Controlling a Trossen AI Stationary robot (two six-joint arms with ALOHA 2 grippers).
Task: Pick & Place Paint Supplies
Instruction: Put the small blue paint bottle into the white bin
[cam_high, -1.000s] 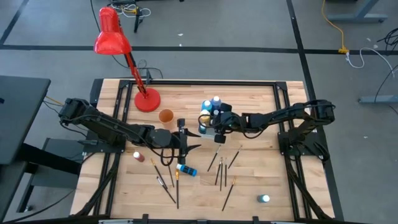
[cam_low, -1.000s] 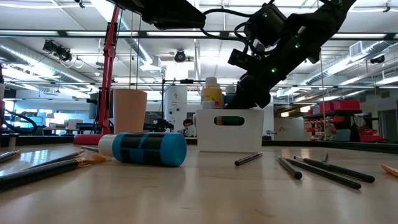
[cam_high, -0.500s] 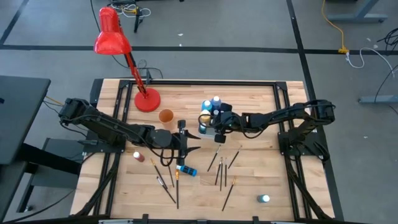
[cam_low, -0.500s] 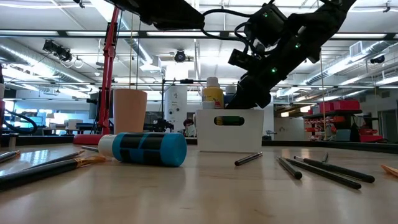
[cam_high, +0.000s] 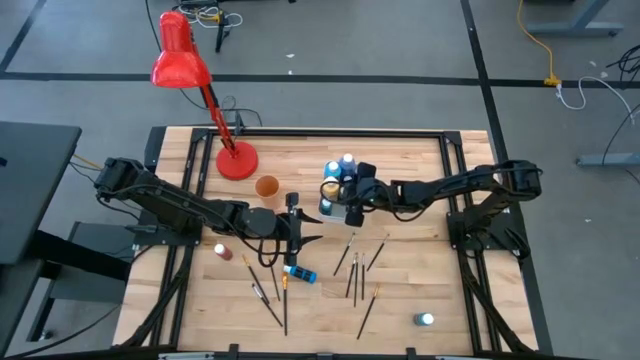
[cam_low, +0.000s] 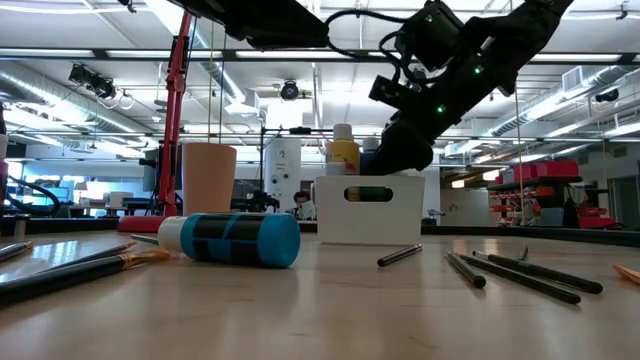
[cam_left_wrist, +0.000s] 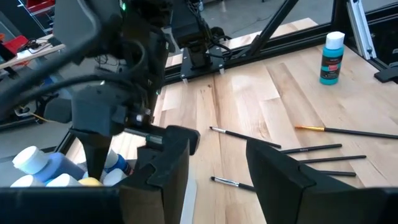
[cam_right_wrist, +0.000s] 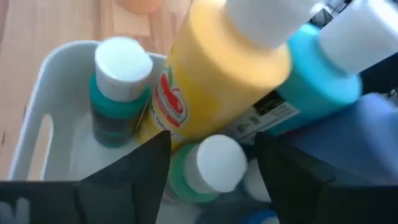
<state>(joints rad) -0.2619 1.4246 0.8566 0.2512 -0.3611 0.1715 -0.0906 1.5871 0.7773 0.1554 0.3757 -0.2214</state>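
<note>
High view: the wooden table (cam_high: 420, 160) carries a white bin (cam_low: 368, 208) collecting bottles, so the right gripper (cam_high: 352, 193) hangs over it, fingers spread and empty. Just below them a green bottle (cam_right_wrist: 205, 167) sits in the bin beside a leaning yellow bottle (cam_right_wrist: 224, 81). The left gripper (cam_high: 291, 230) waits open above scattered brushes (cam_high: 352, 272) and a lying blue bottle (cam_high: 299, 272).
</note>
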